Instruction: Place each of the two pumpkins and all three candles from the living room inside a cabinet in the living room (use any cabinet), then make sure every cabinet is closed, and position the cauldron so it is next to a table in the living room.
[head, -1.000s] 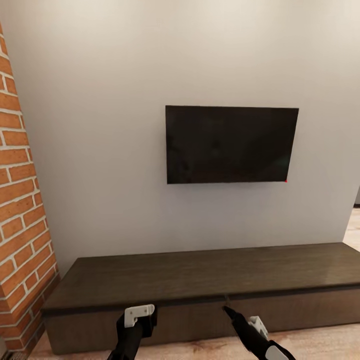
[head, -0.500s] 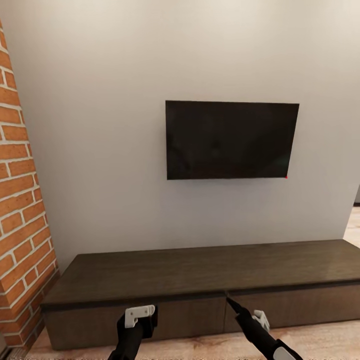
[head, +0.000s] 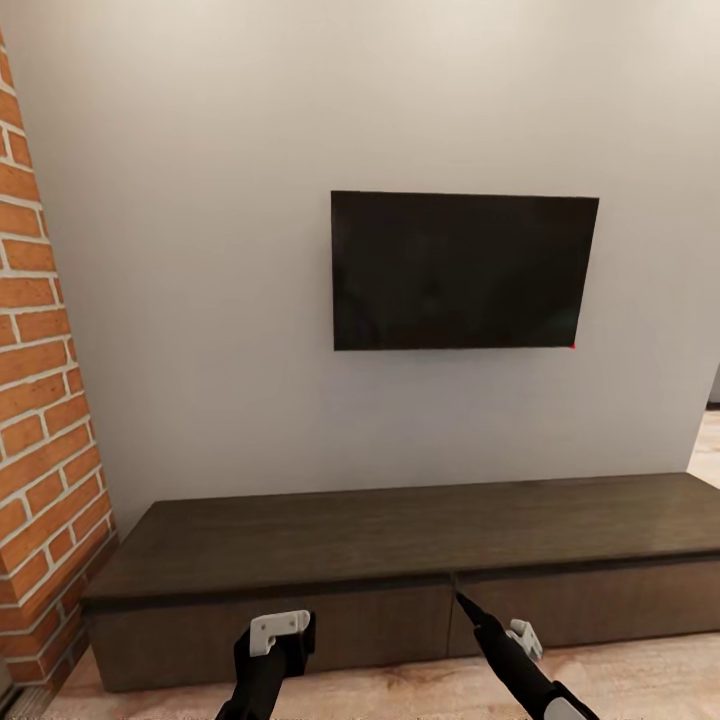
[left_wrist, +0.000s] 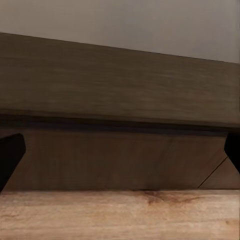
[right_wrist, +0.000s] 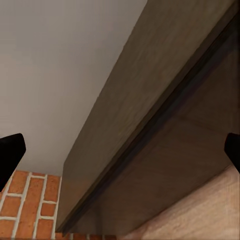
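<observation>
The cabinet (head: 400, 540) is a long, low, dark brown unit against the grey wall, and its flat drawer fronts are closed. A seam between two fronts runs down near the middle. My left gripper (head: 285, 640) is low in front of the left drawer front, open, with nothing between its fingers. My right gripper (head: 468, 608) points its tip at the seam, open and empty. The left wrist view looks along the cabinet's (left_wrist: 120, 85) top and front, the right wrist view along the cabinet's (right_wrist: 150, 130) front edge. The pumpkins, candles, cauldron and table are out of view.
A black TV (head: 465, 270) hangs on the wall above the cabinet. A red brick wall (head: 40, 420) juts out at the left, close to the cabinet's left end. Light wood-plank floor (head: 400, 690) lies between me and the cabinet.
The whole picture has slid upward a little and more floor shows below the cabinet, so the camera moved. Both grippers keep nearly the same places before the drawer fronts.
</observation>
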